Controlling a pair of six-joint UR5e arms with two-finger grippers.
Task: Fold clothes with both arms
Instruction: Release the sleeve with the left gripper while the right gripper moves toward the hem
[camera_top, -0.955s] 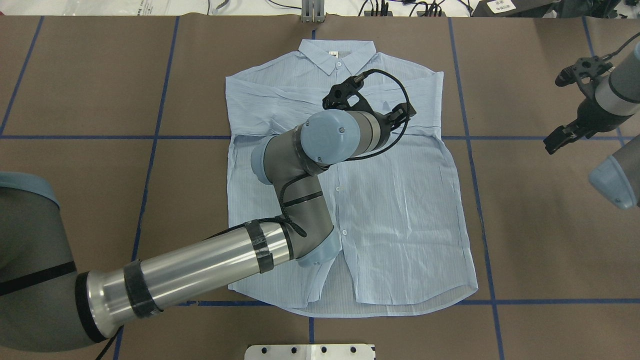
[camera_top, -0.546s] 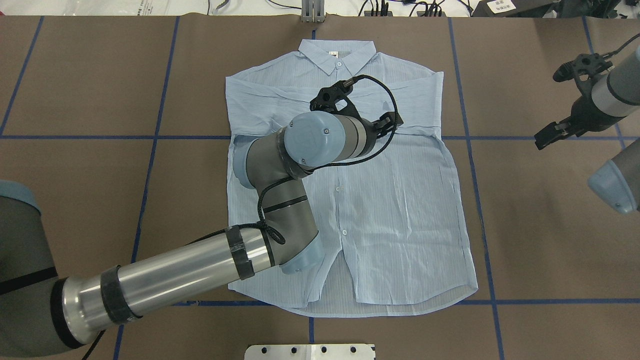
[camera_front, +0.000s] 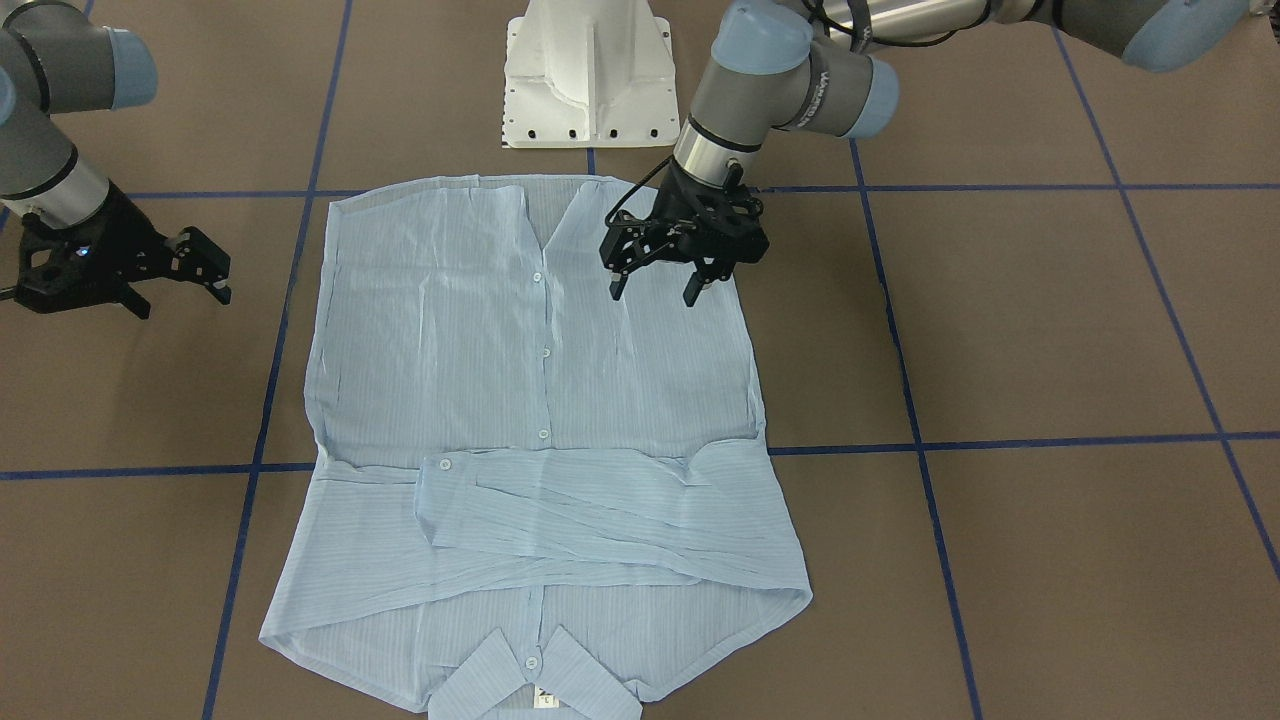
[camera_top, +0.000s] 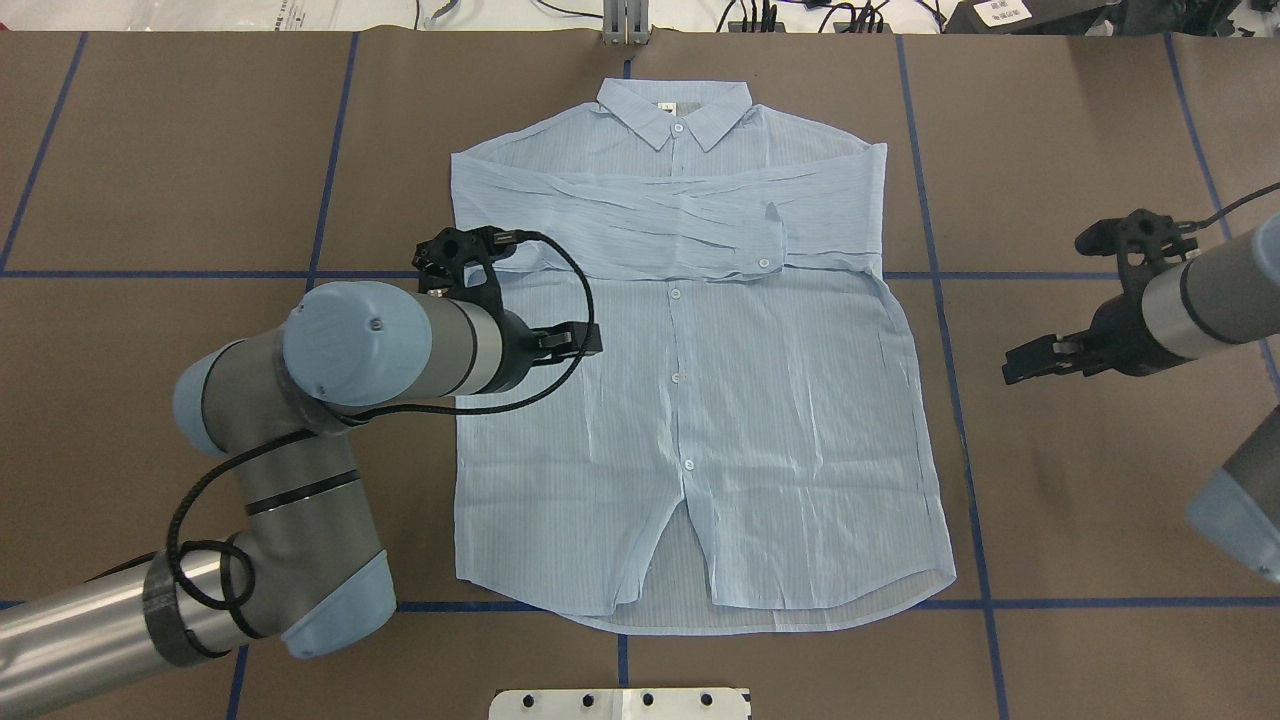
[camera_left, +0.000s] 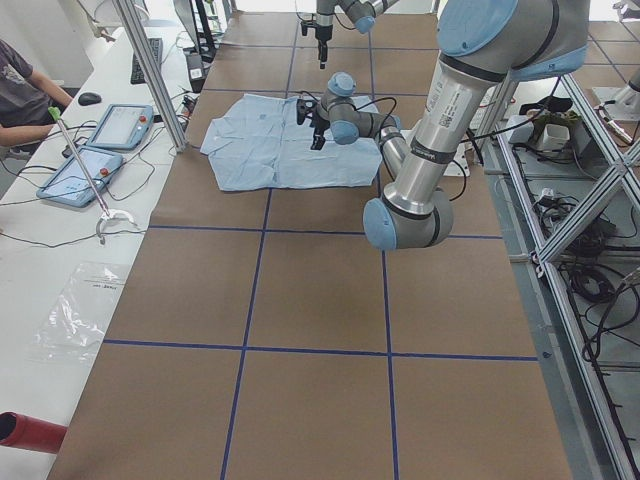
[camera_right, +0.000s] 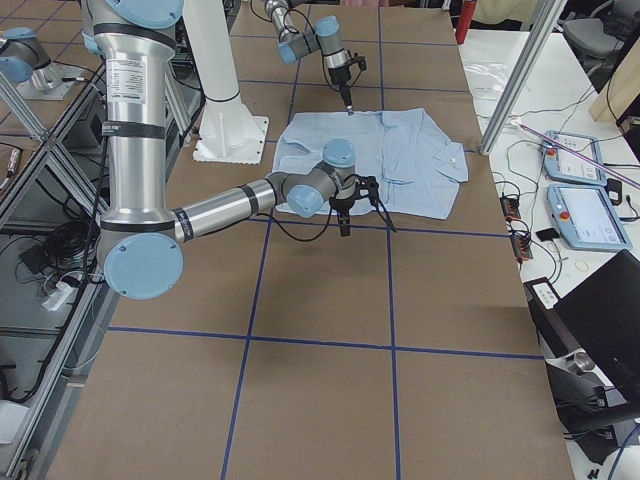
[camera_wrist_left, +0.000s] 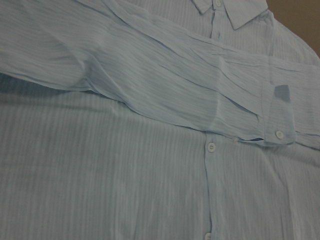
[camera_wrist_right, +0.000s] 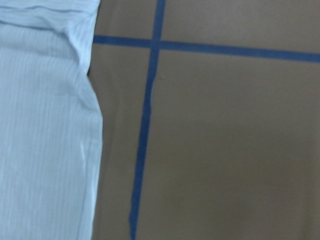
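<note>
The pale-blue striped shirt (camera_top: 800, 420) lies flat and front up on the brown table, collar at the far side. Both sleeves are folded across the chest, and one cuff (camera_wrist_left: 277, 117) rests near the button line. It also shows in the front view (camera_front: 430, 330). My left gripper (camera_top: 575, 340) is open and empty, and hovers over the shirt's left half below the folded sleeves; the front view (camera_front: 653, 292) shows its fingers spread. My right gripper (camera_top: 1030, 360) is open and empty over bare table, to the right of the shirt's side edge (camera_wrist_right: 45, 125).
The white pedestal base (camera_front: 590, 70) stands at the robot's side of the table, near the shirt's hem. Blue tape lines (camera_top: 960, 420) grid the brown surface. An operator (camera_left: 25, 90) and tablets (camera_left: 120, 125) are at a bench beyond the table's far edge.
My left arm has drawn back from over the chest, leftward and toward the robot, uncovering the folded sleeves. My right gripper has moved toward the robot and closer to the shirt's right side.
</note>
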